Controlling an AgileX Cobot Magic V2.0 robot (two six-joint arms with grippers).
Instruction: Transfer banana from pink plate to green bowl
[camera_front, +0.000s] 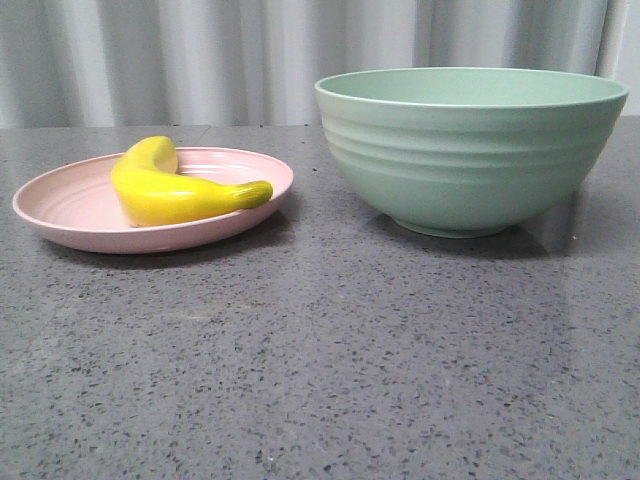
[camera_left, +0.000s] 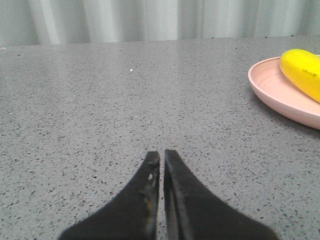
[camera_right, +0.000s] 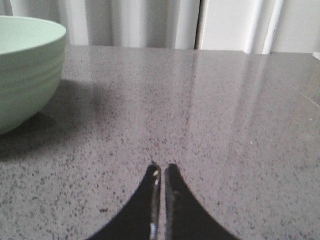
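A plump yellow banana (camera_front: 165, 187) lies curved on the pink plate (camera_front: 60, 210) at the left of the front view. The tall green bowl (camera_front: 465, 160) stands to its right, with a gap of table between them. Neither gripper shows in the front view. My left gripper (camera_left: 162, 155) hangs low over bare table, shut with nothing in it; the pink plate (camera_left: 272, 90) and one end of the banana (camera_left: 302, 72) sit off to one side of it. My right gripper (camera_right: 163, 168) is also shut and empty, with the green bowl (camera_right: 22, 70) off to one side ahead.
The grey speckled tabletop (camera_front: 330, 360) stretches wide in front of the plate and bowl. A pale pleated curtain (camera_front: 250, 50) closes off the back edge of the table.
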